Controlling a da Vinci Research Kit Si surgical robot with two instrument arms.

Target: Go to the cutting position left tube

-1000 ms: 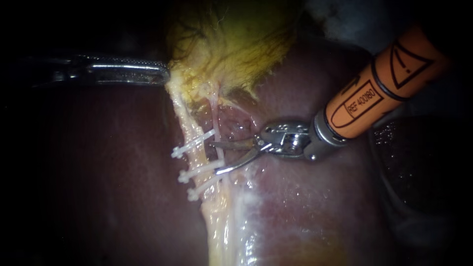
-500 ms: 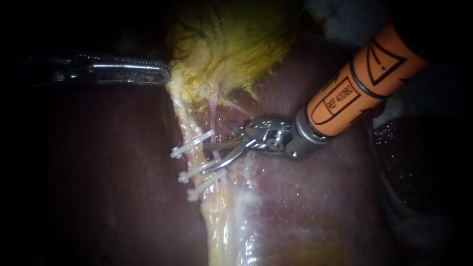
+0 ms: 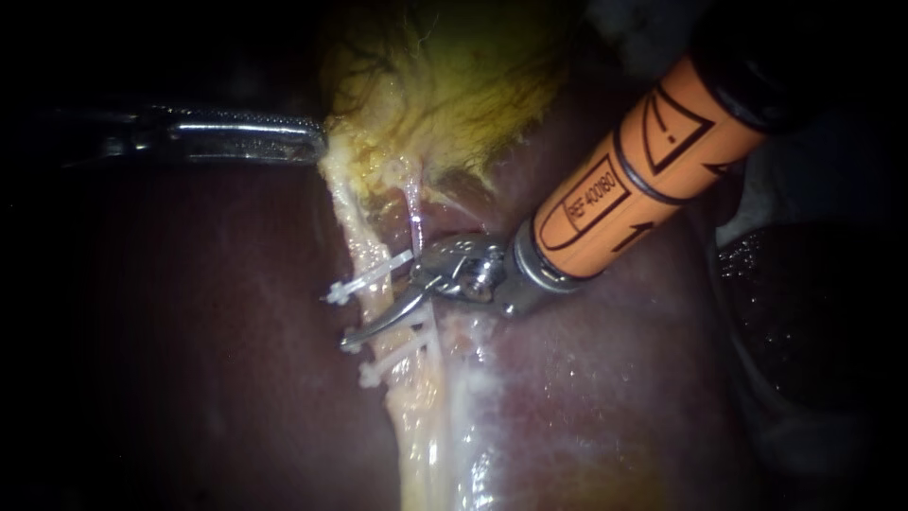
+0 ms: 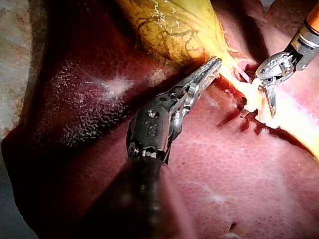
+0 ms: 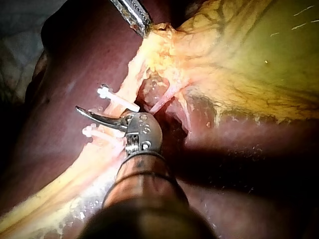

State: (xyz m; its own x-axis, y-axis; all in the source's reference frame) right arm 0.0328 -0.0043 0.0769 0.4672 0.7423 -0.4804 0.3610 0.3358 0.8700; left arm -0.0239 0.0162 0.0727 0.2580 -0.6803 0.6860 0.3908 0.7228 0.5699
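Observation:
The left tube [image 3: 364, 237] is a pale yellow strand running down from the gallbladder [image 3: 445, 85], with three white clips [image 3: 369, 274] across it. My right instrument [image 3: 369, 317], on an orange shaft, reaches across this tube between the top clip and the middle clip. One curved blade lies over the tube; the other is hidden behind it, and the blades stand open. In the right wrist view the blade [image 5: 92, 117] crosses between two clips. My left instrument [image 3: 317, 144] is shut on the gallbladder's lower edge and holds it taut. A thin pink tube [image 3: 413, 213] runs just beside the right instrument's hinge.
Dark red liver [image 3: 189, 331] lies all around the tubes. A glistening pale band of tissue [image 3: 445, 426] continues below the clips. The left wrist view shows my right instrument [image 4: 269, 102] ahead of my left instrument's jaws [image 4: 214, 63].
My right instrument has moved left, its blades passing from beside the thin pink tube to across the clipped left tube. The left instrument has not moved.

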